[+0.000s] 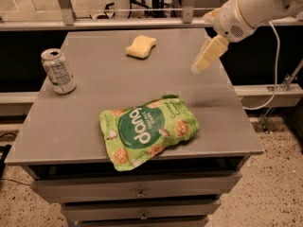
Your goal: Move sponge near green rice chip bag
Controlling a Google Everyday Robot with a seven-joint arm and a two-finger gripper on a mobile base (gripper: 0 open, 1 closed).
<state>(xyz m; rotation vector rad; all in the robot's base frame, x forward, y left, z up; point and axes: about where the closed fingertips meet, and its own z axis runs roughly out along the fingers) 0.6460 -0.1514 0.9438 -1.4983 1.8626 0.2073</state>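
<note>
The sponge [141, 46], a small pale yellow pad with a pinched waist, lies at the back middle of the grey table top [85, 112]. The green rice chip bag [147, 129] lies flat near the table's front edge, its lower corner hanging slightly over it. My gripper [203, 42] hangs in the air above the table's back right part, to the right of the sponge and apart from it. It is open and empty. One pale yellow finger [208, 56] points down and left. The white arm reaches in from the top right.
A silver drink can [57, 71] stands upright at the table's left edge. The table is a drawer cabinet with drawers [139, 193] below. A metal rail [142, 25] runs behind it. A cable [272, 74] hangs at the right.
</note>
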